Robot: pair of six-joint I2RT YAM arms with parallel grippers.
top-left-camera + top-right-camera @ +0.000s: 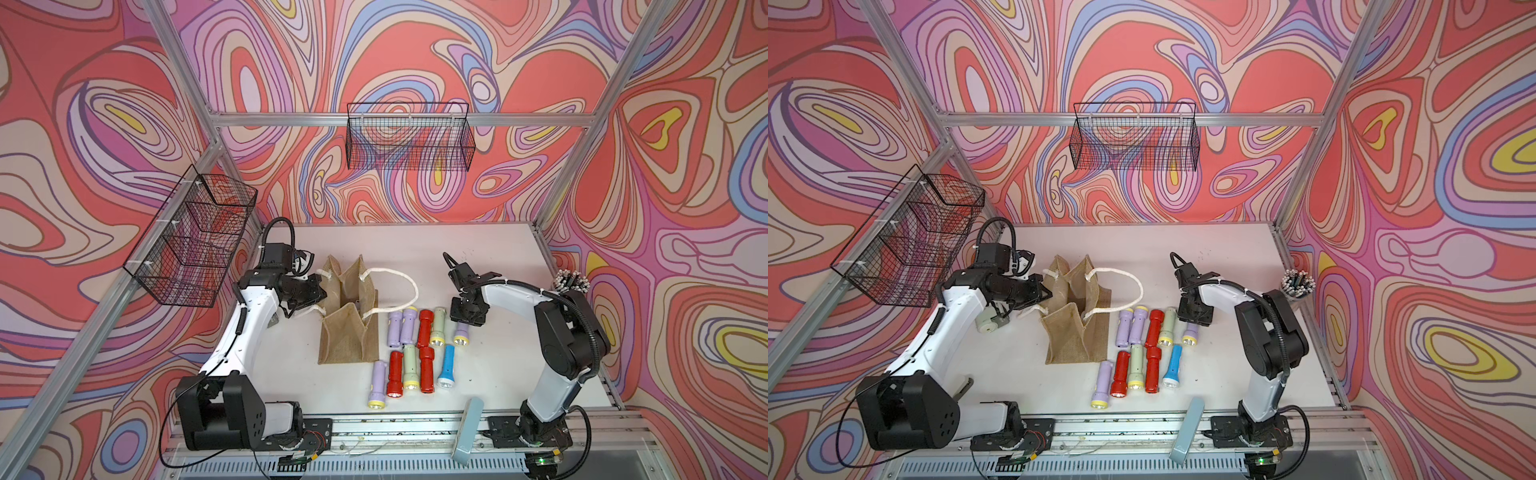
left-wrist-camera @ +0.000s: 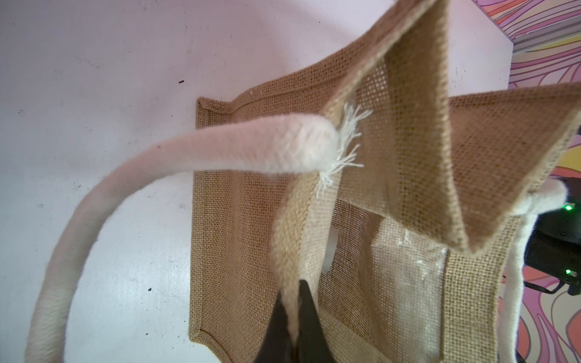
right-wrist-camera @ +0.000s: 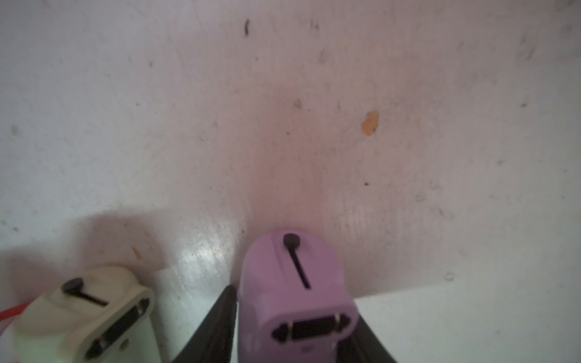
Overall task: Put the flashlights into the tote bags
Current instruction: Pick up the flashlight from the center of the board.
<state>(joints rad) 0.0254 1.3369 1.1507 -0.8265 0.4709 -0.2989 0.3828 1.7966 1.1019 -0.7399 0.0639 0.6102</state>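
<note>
**Entry: lilac flashlight pick-up, bag mouth held open**

- Step in hand: I am taking hold of the lilac flashlight, the one nearest the right arm in the far row. It lies flat on the white table, not yet lifted.
- Right gripper: the jaws are partly apart, one on each flank of the flashlight's body. I cannot tell whether they bite yet.
- Left gripper: the jaws are together, pinched on the burlap rim of the tote bag, near a white rope handle.
- Tote bag: it stands upright with its mouth open, just beside the two rows of flashlights.
- Next move, as I judge it: finish closing and lift clear of the pale green flashlight just beside. Then carry over the rim and release into the mouth, with the left pinch keeping the soft wall from folding.
</note>
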